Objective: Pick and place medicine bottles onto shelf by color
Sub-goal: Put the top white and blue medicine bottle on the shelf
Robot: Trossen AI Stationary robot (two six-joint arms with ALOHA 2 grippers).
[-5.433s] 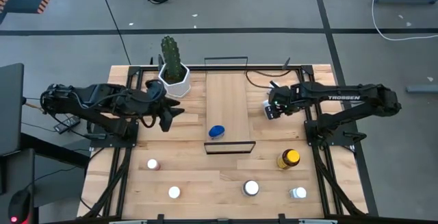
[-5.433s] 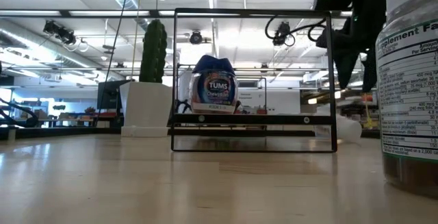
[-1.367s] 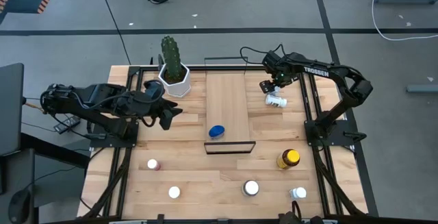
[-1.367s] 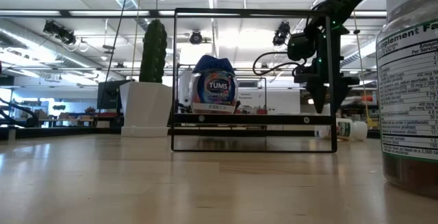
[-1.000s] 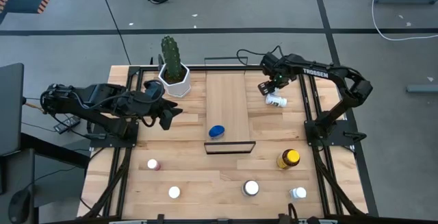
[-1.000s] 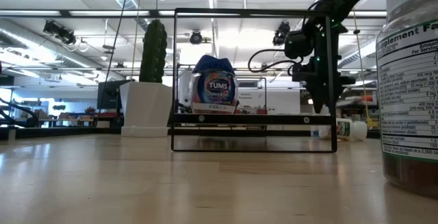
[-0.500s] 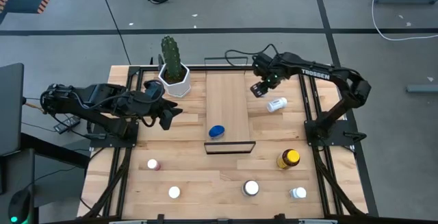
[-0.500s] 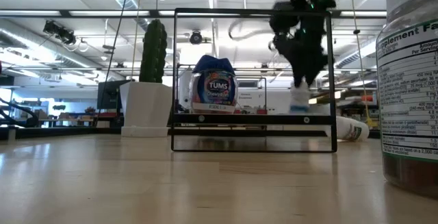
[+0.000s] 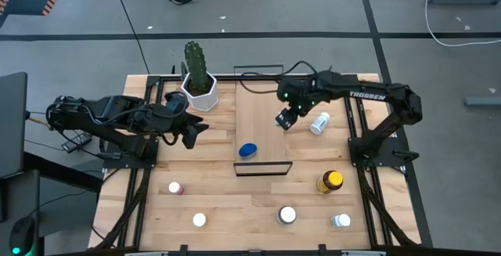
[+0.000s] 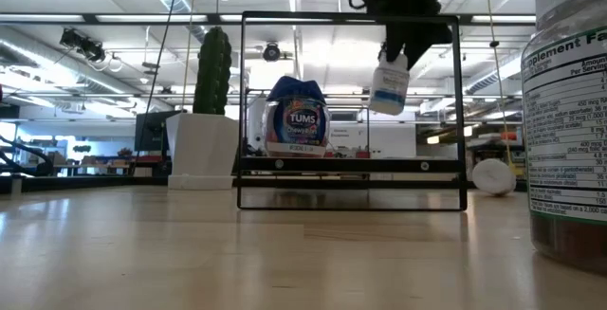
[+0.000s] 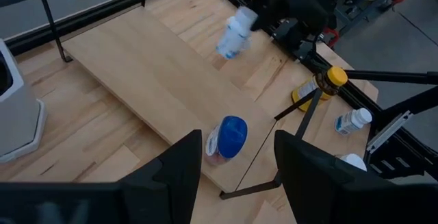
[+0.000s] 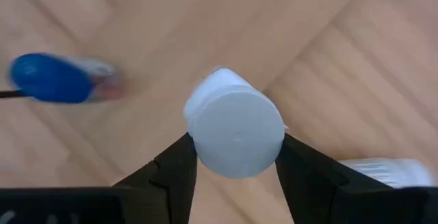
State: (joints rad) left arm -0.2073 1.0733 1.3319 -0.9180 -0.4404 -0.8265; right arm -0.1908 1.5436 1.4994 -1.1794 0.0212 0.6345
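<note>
Since the earlier frame, your right gripper (image 9: 284, 118) is lifting a white-capped bottle (image 10: 389, 81) off the table and carrying it inward over the shelf (image 9: 258, 107). Its jaws are clamping the bottle's cap, body pointing out past the fingertips. You are holding the bottle tilted above the smooth light-wood board, with the blue-lidded bottle (image 9: 248, 150) standing nearer the front wire rail. A second white bottle (image 9: 318, 123) is lying on its side just beside the shelf. Your left gripper (image 9: 194, 131) is waiting near the cactus pot (image 9: 200, 91), jaws apart and empty.
</note>
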